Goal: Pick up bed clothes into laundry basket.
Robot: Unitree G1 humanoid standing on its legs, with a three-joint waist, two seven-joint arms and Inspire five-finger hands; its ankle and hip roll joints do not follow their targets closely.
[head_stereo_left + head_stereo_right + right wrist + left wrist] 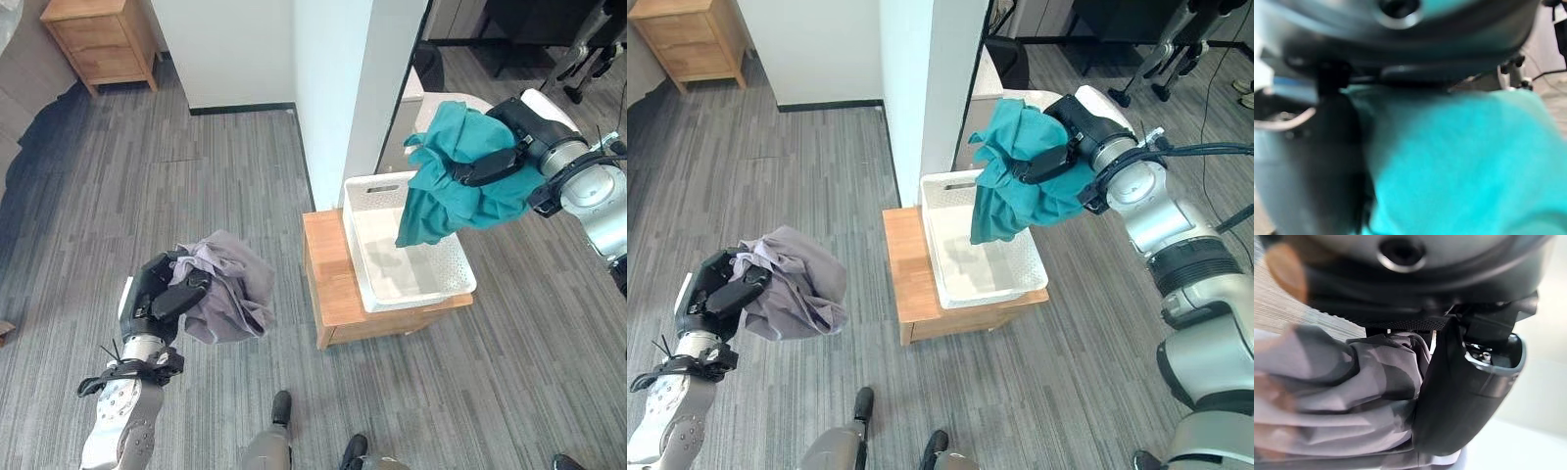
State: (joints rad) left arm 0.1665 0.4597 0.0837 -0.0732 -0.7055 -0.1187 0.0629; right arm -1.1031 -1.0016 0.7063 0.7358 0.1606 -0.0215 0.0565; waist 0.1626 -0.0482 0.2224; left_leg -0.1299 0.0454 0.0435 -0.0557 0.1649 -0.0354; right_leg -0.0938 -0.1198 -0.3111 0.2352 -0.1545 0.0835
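A teal garment [460, 171] hangs bunched from my right hand [493, 162], whose fingers are curled round it, right above the white laundry basket [361, 264]. Its lower end dangles over the basket's inside; the same teal cloth [1464, 161] lies against the hand's dark thumb [1332, 161]. The basket sits on a low wooden stand [328, 284] and looks empty inside. My left hand [162, 294] is low at the left over the floor, shut on a bunched grey garment [230, 289]. That grey cloth [1342, 391] is pressed under the thumb [1459, 396].
A white pillar [348, 88] rises just behind the basket. A wooden bedside cabinet [98, 39] stands at the far left on the grey carpet [216, 157]. Another robot's legs [588, 49] show at the far right.
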